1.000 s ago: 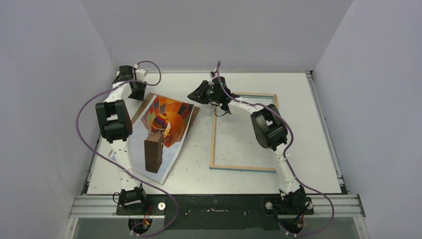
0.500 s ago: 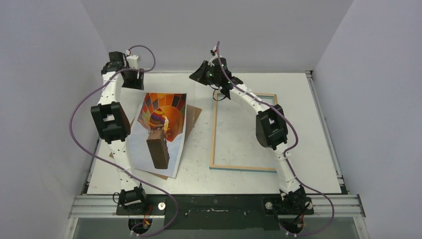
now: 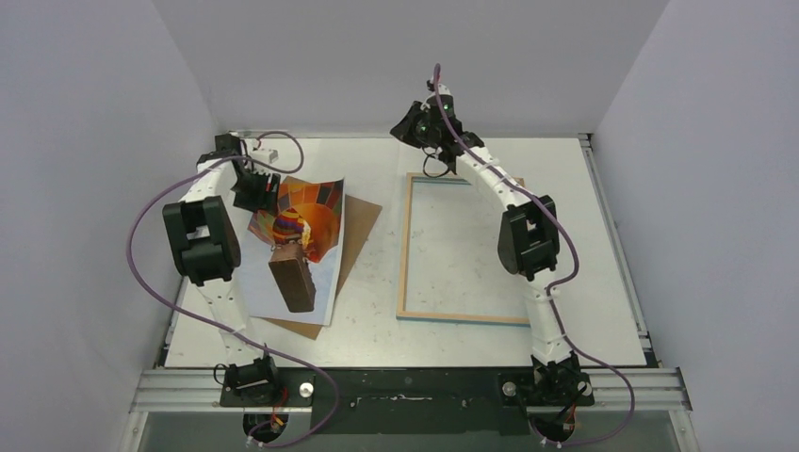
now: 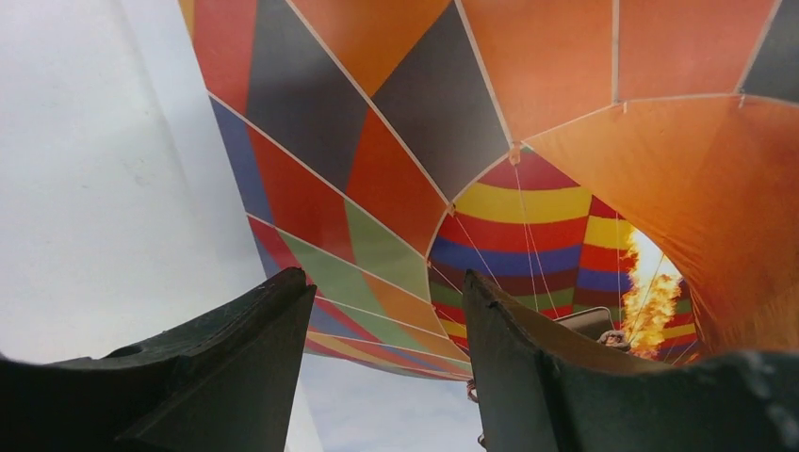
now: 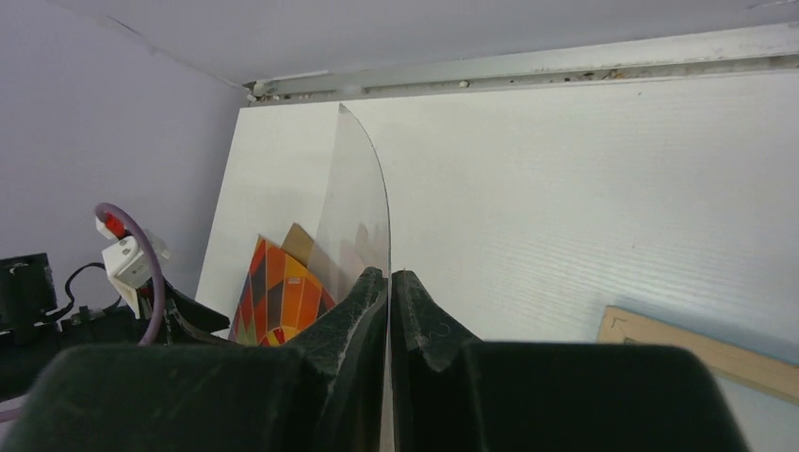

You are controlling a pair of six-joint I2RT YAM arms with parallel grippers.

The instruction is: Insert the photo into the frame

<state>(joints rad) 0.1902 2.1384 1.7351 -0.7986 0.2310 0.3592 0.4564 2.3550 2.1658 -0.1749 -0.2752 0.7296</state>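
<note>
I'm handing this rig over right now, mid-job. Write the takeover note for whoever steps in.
Grippers: left gripper has jaws open over the far end of the paper hot-air-balloon photo; right gripper has jaws shut on a thin clear sheet, held raised at the far side.
Things: the photo lies at left on a brown backing board, the dark brown basket part of the print. The light wooden rectangular frame lies flat at right, nothing inside.
Done: nothing placed yet.
Left: get the photo into the frame.

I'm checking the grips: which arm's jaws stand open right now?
The left gripper: its jaws stand apart above the photo. The right gripper is pinched shut on a clear sheet.
</note>
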